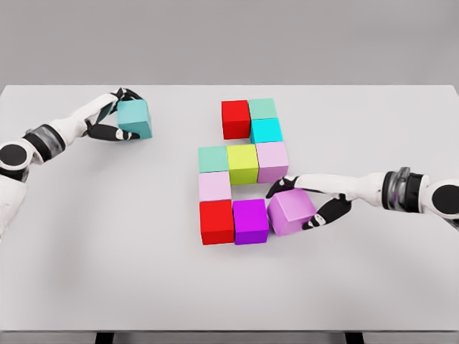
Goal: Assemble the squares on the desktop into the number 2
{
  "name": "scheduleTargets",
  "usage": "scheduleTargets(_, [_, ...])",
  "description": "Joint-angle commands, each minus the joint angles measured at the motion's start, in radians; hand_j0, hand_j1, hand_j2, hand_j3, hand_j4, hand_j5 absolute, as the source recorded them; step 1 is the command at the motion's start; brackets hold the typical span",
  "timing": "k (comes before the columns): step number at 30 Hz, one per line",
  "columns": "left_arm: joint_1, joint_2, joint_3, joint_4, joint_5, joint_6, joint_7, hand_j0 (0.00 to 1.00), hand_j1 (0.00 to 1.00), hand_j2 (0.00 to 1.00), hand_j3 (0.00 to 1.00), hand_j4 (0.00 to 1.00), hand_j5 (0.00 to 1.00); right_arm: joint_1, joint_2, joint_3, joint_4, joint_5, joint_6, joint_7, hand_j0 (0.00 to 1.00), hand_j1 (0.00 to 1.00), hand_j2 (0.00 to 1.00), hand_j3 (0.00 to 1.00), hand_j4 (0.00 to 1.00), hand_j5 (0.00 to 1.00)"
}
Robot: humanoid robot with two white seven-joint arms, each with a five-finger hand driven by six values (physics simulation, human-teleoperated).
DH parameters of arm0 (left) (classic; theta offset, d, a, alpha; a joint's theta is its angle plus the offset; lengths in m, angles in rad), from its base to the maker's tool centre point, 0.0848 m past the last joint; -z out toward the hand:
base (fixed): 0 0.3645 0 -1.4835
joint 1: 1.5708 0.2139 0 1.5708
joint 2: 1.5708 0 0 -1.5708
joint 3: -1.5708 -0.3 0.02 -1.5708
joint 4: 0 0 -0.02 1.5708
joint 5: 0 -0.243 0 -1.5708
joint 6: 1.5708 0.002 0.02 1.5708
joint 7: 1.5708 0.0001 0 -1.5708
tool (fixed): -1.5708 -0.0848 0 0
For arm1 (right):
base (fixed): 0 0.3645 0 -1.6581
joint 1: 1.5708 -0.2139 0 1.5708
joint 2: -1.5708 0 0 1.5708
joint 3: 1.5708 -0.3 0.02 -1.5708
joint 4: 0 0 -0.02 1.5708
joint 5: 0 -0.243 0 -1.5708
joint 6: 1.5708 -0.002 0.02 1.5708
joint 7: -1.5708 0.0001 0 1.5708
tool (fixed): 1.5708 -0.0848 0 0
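Closest to me, my right hand (310, 204) is wrapped around a lilac cube (290, 211), with dark fingers (281, 186) hooked over its far edge and my thumb pressed against its right side. That cube sits slightly turned at the right end of the bottom row, its left face just beside a purple cube (250, 221). Left of the purple one lies a red cube (216, 221), touching it, so the three make the lowest line of the figure on the white table (107, 272).

Just beyond the red cube is a pale pink cube (214, 186), and past that a row of three: a mint cube (213, 158) on the left, a yellow-green cube (243, 163) in the middle and a light pink cube (272, 160) on the right, all packed side by side. Farther on, a cyan cube (266, 130) stands above the light pink one, and at the top a second red cube (235, 119) sits beside a sea-green cube (262, 109).

Well apart from all this, at the far left of the table, my left hand (111, 118) pinches a teal cube (135, 118), fingers over its top left edge and thumb under its near side.
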Motion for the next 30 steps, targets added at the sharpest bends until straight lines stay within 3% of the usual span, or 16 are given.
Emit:
scheduleTargets(1, [-0.002,-0.028,0.0,-0.024,-0.013,0.003,0.006,0.26,0.26,0.26,0.26,0.26,0.26,0.0,0.001,0.001,-0.001,-0.011,0.0,-0.001,0.55,0.55,0.55,0.55,0.55,0.55])
scheduleTargets(4, [-0.017,-0.073,0.005,-0.024,-0.056,0.004,0.009,0.26,0.26,0.26,0.26,0.26,0.26,0.0,-0.001,0.001,-0.001,-0.014,0.002,-0.001,0.58,0.58,0.58,0.58,0.58,0.58])
scheduleTargets(5, [-0.023,-0.087,0.008,-0.022,-0.066,0.021,0.009,0.26,0.26,0.26,0.26,0.26,0.26,0.0,-0.001,0.001,-0.001,-0.014,0.0,-0.001,0.67,0.67,0.67,0.67,0.67,0.67])
scheduleTargets(6, [-0.028,-0.105,0.012,-0.024,-0.069,0.063,0.011,0.26,0.26,0.26,0.26,0.26,0.26,-0.002,-0.001,0.003,-0.001,-0.013,-0.009,-0.001,1.0,1.0,1.0,1.0,1.0,1.0])
scheduleTargets(9, [-0.046,-0.139,0.019,-0.019,-0.092,0.089,0.014,0.26,0.26,0.26,0.26,0.26,0.26,-0.002,-0.001,0.003,-0.001,-0.013,-0.012,-0.001,1.0,1.0,1.0,1.0,1.0,1.0])
scheduleTargets(12, [-0.048,-0.177,0.019,-0.021,-0.128,0.147,0.106,0.26,0.26,0.26,0.26,0.26,0.26,-0.005,-0.002,0.001,-0.001,-0.013,-0.015,-0.001,1.0,1.0,1.0,1.0,1.0,1.0])
scheduleTargets(16, [-0.048,-0.193,0.019,-0.022,-0.138,0.167,0.138,0.26,0.26,0.26,0.26,0.26,0.26,-0.023,-0.013,-0.003,-0.001,-0.013,-0.021,-0.001,1.0,1.0,1.0,1.0,1.0,1.0])
scheduleTargets(21, [-0.048,-0.217,0.019,-0.015,-0.168,0.169,0.156,0.27,0.27,0.27,0.27,0.27,0.27,-0.035,-0.126,-0.014,-0.001,-0.036,-0.082,-0.001,1.0,1.0,1.0,1.0,1.0,1.0])
scheduleTargets(23, [-0.048,-0.229,0.019,-0.013,-0.168,0.169,0.156,0.28,0.28,0.28,0.28,0.28,0.28,-0.031,-0.204,-0.012,-0.001,-0.039,-0.167,-0.001,1.0,1.0,1.0,1.0,1.0,1.0])
scheduleTargets(24, [-0.046,-0.231,0.017,-0.013,-0.168,0.169,0.156,0.28,0.28,0.28,0.28,0.28,0.28,-0.021,-0.258,-0.006,-0.001,-0.04,-0.251,-0.001,1.0,1.0,1.0,1.0,1.0,1.0])
scheduleTargets(26, [-0.046,-0.239,0.015,-0.013,-0.184,0.169,0.156,0.29,0.29,0.29,0.29,0.29,0.29,0.001,-0.307,0.001,-0.001,-0.03,-0.352,-0.001,1.0,1.0,1.0,1.0,1.0,1.0])
scheduleTargets(30, [-0.046,-0.246,0.015,0.012,-0.193,0.169,0.158,0.31,0.31,0.31,0.31,0.31,0.31,0.029,-0.321,0.02,-0.001,0.049,-0.454,-0.001,1.0,1.0,1.0,1.0,1.0,1.0])
